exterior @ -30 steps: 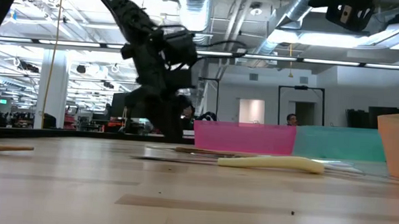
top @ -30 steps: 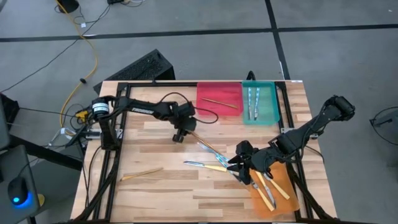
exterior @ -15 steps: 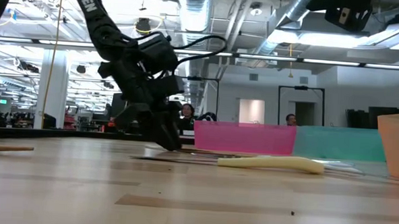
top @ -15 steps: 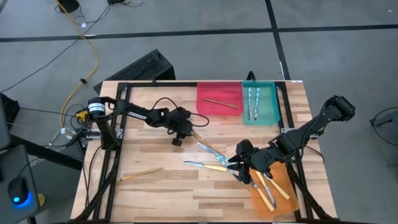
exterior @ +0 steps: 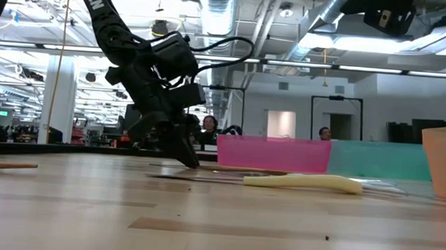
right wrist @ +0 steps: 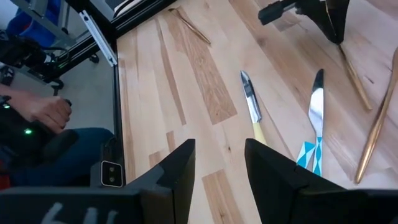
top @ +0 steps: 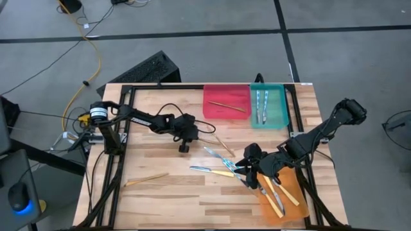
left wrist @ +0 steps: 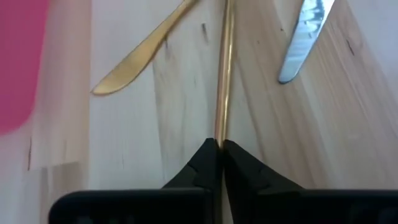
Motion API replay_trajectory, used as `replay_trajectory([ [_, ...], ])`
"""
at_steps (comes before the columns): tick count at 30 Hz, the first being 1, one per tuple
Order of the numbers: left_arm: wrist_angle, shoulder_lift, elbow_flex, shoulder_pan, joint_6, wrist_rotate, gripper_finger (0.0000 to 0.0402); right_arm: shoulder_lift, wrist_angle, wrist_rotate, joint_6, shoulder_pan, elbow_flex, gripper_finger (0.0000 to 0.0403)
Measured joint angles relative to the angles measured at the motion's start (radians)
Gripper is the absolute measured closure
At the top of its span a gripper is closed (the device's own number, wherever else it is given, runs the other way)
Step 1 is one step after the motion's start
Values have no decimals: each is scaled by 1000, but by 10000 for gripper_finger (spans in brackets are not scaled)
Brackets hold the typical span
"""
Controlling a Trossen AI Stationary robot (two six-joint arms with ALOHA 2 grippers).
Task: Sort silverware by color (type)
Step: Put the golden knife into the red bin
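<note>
On the left arm (exterior: 107,18), in the low view, white capital letters run along the dark link near the top; only the last ones, "SEN", can be read, because the start of the word is cut by the edge. In the high view the same arm (top: 144,119) carries a small white marking on the link, but it is too small to read. No other text, number or sign can be read on the table, the trays, the silverware or in the room behind
</note>
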Motion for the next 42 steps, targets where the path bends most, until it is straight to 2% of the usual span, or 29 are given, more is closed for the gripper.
replay_trajectory([
  [11,-57,-233,-8,-24,-146,18,401,0,1,76,-12,0,0,241],
  [19,-61,-361,-8,-89,-179,-40,401,0,2,92,-27,0,0,241],
  [26,9,-417,-6,-96,-271,-49,401,0,-3,259,-29,34,0,241],
  [33,149,-493,-8,-101,-377,0,401,33,48,548,-2,134,-49,241],
  [39,438,-578,-144,-134,-493,-3,402,137,63,672,131,183,-73,241],
  [42,649,-603,-241,-149,-549,-30,401,197,122,750,133,177,-73,241],
])
